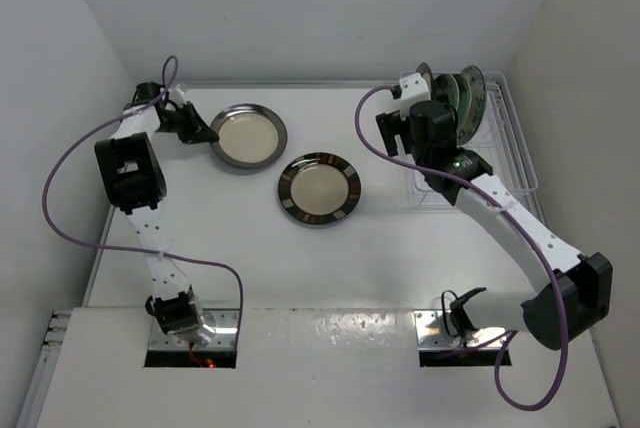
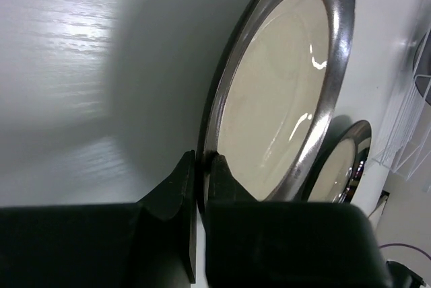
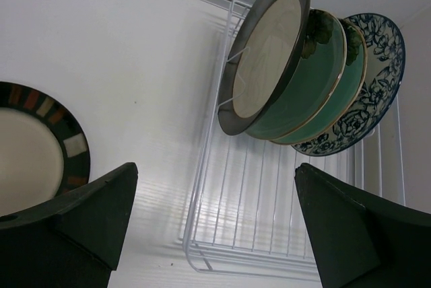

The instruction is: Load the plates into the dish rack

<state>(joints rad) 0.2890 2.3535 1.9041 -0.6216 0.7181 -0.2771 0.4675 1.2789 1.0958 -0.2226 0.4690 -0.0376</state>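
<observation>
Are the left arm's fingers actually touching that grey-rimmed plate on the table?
Touching. The left wrist view shows both fingers pinched on the edge of the grey-rimmed plate, with no gap.

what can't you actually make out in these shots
- Top view: the right arm covers the near end of the dish rack and the lower edges of the racked plates, so their slots are hidden.
- Left wrist view: whether the grey-rimmed plate clamped by the left gripper is off the table; the gripper body blocks its lower rim.
- Right wrist view: the patterned-rim plate, cut by the left edge.
</observation>
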